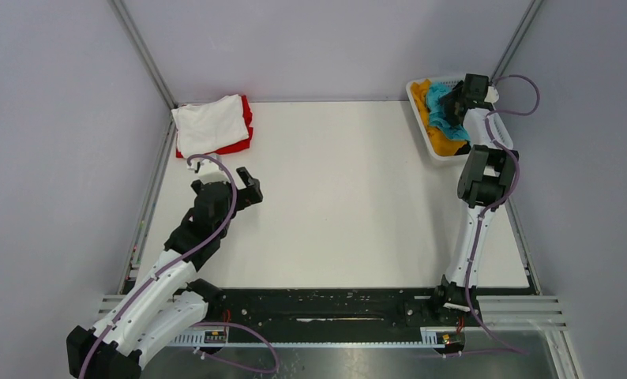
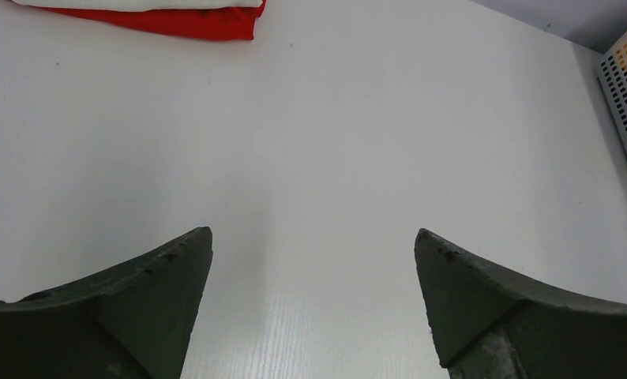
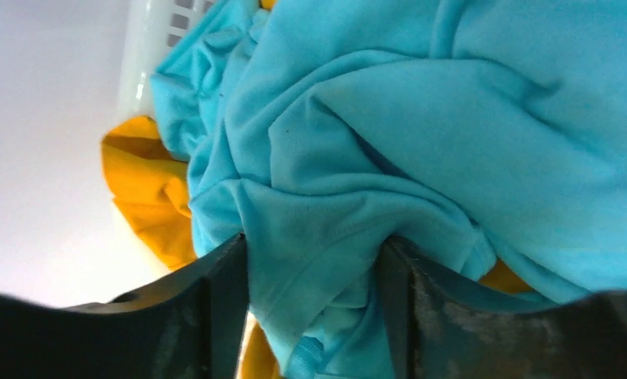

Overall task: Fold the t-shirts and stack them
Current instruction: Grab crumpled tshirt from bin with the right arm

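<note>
Step in hand: the next shirt is being taken out of the white basket (image 1: 426, 139); this is judged from the grip.
Right gripper (image 3: 314, 260): it is lowered into the basket, and its two fingers are pressed on a thick fold of the teal t-shirt (image 3: 421, 118), which fills the gap between them.
Left gripper (image 2: 314, 245): its fingers are held wide apart, nothing is between them, and it hangs over the bare table (image 1: 350, 197), near the stack.
Place of the teal t-shirt: it lies in the basket at the far right corner, on top of the mustard t-shirt (image 3: 148, 197).
Look of the teal t-shirt: it is crumpled, with many deep folds; a seam is seen near the fingers, but which part of the shirt is gripped cannot be told.
Finished stack: the white t-shirt (image 1: 210, 122) is laid folded on the red t-shirt (image 1: 233, 147) at the far left corner.
Next move: probably a lift straight up is needed, high enough that the cloth comes free of the basket wall and the mustard shirt is not dragged with it; then the shirt is to be spread flat on the table.
</note>
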You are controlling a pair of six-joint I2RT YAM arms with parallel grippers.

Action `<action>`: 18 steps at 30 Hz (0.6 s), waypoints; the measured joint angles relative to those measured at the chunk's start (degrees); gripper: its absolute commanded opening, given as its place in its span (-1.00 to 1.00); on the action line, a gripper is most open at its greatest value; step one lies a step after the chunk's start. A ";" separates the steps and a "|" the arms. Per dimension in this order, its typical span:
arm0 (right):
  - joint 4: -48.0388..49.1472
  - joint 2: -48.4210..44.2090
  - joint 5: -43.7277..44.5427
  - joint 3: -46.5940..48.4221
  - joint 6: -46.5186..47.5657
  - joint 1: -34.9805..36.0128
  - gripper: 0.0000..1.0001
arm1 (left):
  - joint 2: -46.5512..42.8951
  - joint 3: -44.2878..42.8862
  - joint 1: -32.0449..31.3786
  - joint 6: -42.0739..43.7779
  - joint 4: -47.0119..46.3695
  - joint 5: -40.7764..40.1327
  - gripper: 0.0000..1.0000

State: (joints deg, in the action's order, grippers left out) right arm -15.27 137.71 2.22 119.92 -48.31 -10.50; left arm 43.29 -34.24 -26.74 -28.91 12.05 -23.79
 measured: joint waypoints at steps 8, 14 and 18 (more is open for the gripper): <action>-1.01 0.98 -0.61 3.56 0.59 0.00 -0.84 | 0.07 0.00 0.00 -0.04 -0.13 -0.52 0.98; -3.32 -1.99 1.44 3.69 6.01 0.00 -1.00 | -0.44 0.15 0.00 -0.11 -0.09 -0.46 0.98; -4.07 -7.93 2.36 3.72 10.08 0.00 -1.00 | -2.10 0.22 0.00 -0.63 0.02 -0.42 0.98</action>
State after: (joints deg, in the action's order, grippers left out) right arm -19.33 129.78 4.58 123.63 -38.24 -10.50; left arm 41.19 -34.02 -26.74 -29.54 12.08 -24.21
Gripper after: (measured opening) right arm 0.167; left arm 0.989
